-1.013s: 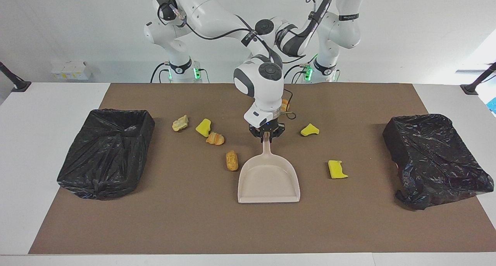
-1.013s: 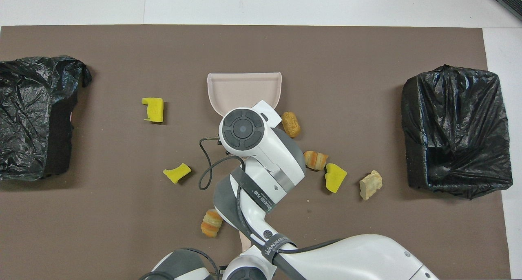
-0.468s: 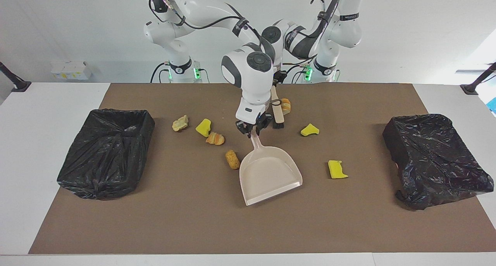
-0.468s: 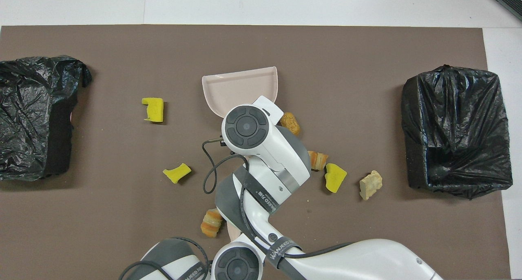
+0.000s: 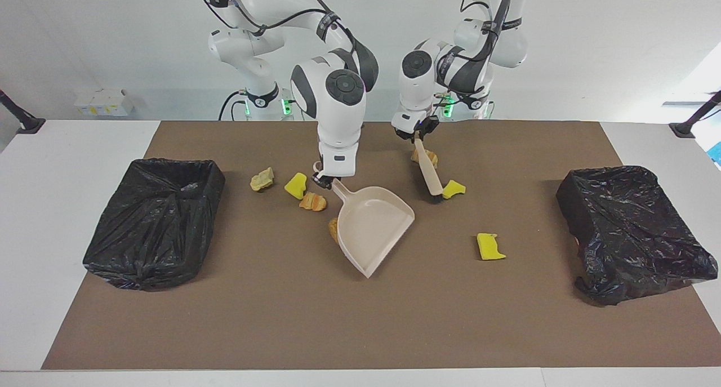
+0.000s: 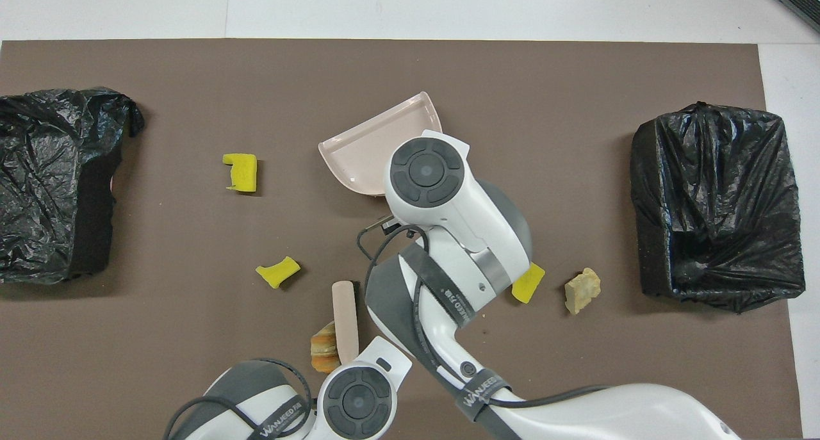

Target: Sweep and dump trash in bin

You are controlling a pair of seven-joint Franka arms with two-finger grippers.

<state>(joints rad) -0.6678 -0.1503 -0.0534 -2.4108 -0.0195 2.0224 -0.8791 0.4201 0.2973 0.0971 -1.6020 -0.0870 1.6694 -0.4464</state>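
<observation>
In the facing view, the right gripper is clamped on the handle of the dustpan, which sits tilted near the middle of the table with nothing in it. The left gripper is closed on the handle of the brush, whose bristles reach down next to a yellow scrap; an orange lump lies just by the brush handle. The trash is all loose on the mat: a tan lump, a yellow chunk and an orange lump beside the dustpan handle, another lump half hidden at the pan's edge, and a yellow piece toward the left arm's end. The two black bins stand at either end of the table. In the overhead view, the dustpan shows empty, and the brush lies alongside an orange lump. As I judge it, both tools are in hand, but sweeping has barely begun: every scrap remains to be gathered and dumped.
</observation>
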